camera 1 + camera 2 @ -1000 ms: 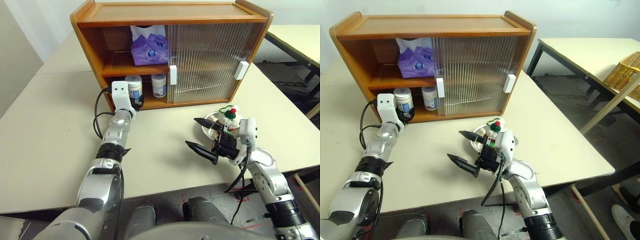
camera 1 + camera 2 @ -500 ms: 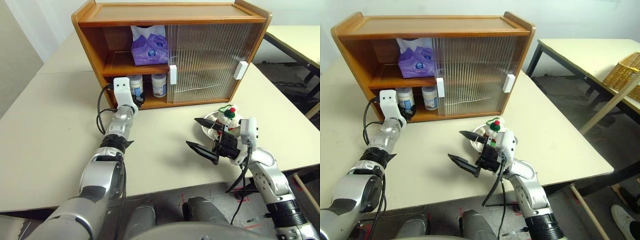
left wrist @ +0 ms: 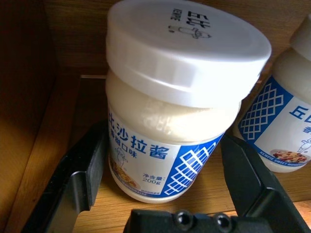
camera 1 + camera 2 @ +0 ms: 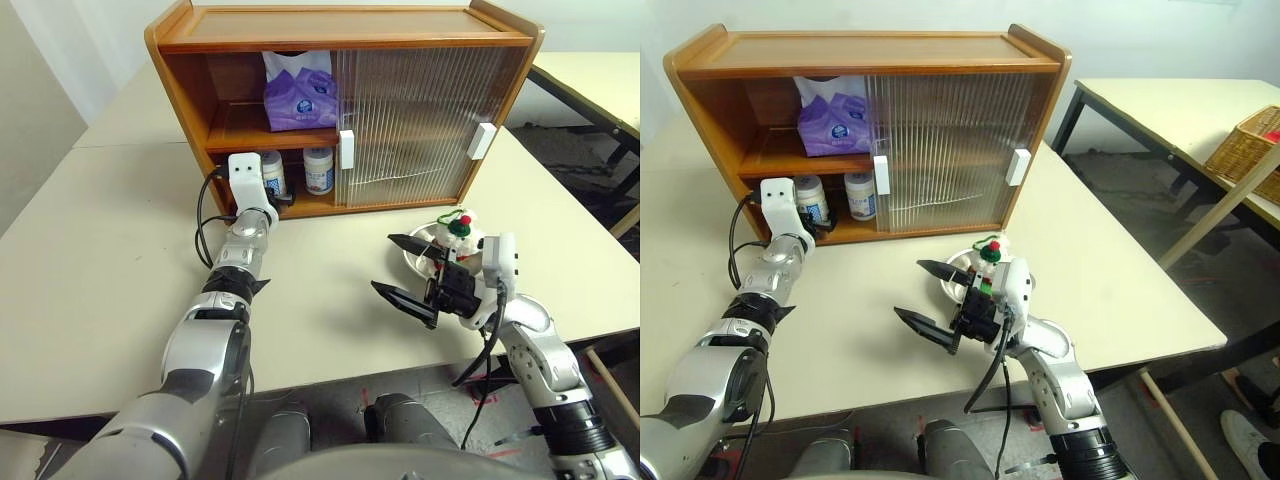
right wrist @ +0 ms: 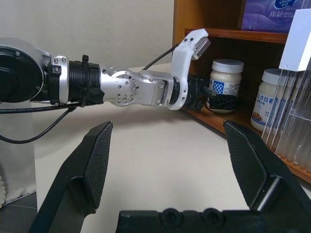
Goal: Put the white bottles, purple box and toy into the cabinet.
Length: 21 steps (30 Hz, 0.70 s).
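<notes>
1. The left tool (image 3: 163, 194) reaches into the lower compartment of the orange-brown wooden cabinet (image 4: 345, 30). Its black fingers (image 3: 82, 170) stand wide on either side of one squat white plastic bottle (image 3: 175, 97), with a gap showing at each finger, so nothing is gripped.
2. The second white bottle (image 4: 318, 169) stands just beside the first, towards the closed ribbed translucent sliding door (image 4: 420, 120) and its white handle (image 4: 346, 149).
3. Above the left tool, the soft lilac-purple tissue box (image 4: 298, 95) sits on the inner shelf (image 4: 235, 128).
4. The right tool (image 4: 412, 270) hangs over the cream bench (image 4: 100, 250) with its fingers spread wide and empty.
5. Just behind the right tool, the small white plush bear toy with a green hat (image 4: 458, 228) lies in a round steel bowl (image 4: 418, 256), well apart from the cabinet.
6. Compared with a second ago, the left fingers have widened off the bottle; the right tool has kept still.
</notes>
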### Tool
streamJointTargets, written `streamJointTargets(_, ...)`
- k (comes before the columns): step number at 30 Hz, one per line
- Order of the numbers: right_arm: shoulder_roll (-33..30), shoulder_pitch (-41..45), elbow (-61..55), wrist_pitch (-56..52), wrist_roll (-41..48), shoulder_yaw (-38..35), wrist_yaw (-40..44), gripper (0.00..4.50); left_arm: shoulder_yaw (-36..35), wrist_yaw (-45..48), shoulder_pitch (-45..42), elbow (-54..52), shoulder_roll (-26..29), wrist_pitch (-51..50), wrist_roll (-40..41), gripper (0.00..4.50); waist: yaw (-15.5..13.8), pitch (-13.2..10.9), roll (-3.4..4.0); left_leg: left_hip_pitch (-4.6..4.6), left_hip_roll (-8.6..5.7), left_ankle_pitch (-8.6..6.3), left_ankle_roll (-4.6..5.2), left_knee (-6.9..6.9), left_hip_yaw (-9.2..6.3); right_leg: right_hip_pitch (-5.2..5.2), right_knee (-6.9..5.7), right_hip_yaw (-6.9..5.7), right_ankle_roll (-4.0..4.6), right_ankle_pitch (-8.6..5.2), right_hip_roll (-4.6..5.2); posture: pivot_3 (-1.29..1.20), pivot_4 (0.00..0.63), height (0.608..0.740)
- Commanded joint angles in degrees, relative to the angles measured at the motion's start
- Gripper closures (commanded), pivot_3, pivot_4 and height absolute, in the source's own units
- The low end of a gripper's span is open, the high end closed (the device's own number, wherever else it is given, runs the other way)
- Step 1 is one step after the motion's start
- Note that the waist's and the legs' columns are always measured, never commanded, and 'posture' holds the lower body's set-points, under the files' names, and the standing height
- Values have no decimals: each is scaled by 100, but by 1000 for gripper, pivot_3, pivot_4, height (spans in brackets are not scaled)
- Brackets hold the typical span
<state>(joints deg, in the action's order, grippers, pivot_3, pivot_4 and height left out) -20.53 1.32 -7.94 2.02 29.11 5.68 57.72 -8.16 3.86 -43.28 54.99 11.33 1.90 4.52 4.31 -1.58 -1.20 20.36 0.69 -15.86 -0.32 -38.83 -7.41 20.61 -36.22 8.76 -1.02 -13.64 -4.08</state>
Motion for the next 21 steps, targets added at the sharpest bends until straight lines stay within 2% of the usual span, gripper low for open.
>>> streamJointTargets(1, -1, 63, -52, -63, 26, -28, -11, 0, -14, -27, 118, -248, -83, -69, 23, 22, -2, 0, 0, 0, -1, 0, 0, 0, 0, -1, 0, 0, 0, 0, 0, -106, 24, 740)
streamJointTargets(8, 36, 85, -28, -106, 56, -35, -23, 0, 121, -1, 1036, -1727, -233, -527, 7, 22, -1, 0, 0, 1, -8, -1, -2, 2, 0, 0, 1, 3, -1, -9, 1, -97, 23, 740)
streamJointTargets(12, 75, 59, -18, -153, 86, -39, -48, 0, 268, 200, 1731, -2920, -154, -1033, -23, 22, -2, -2, -3, 3, -12, -4, -5, 4, 0, 2, 2, 2, -1, -15, 1, -86, 29, 740)
streamJointTargets(16, 103, 4, -39, -236, 117, -54, -105, 0, 302, 279, 2100, -3582, -86, -1405, -12, 22, -23, -4, -7, 2, -13, -5, -7, 4, -2, 2, 2, 2, 1, -16, 1, -79, 31, 740)
streamJointTargets(21, 83, -449, -576, -540, 14, -97, -644, 0, 385, 600, 2579, -4583, 63, -1583, 33, 22, -69, -5, -6, 0, -11, -11, -16, 6, -9, 3, 0, 2, 13, -21, 3, -82, 28, 740)
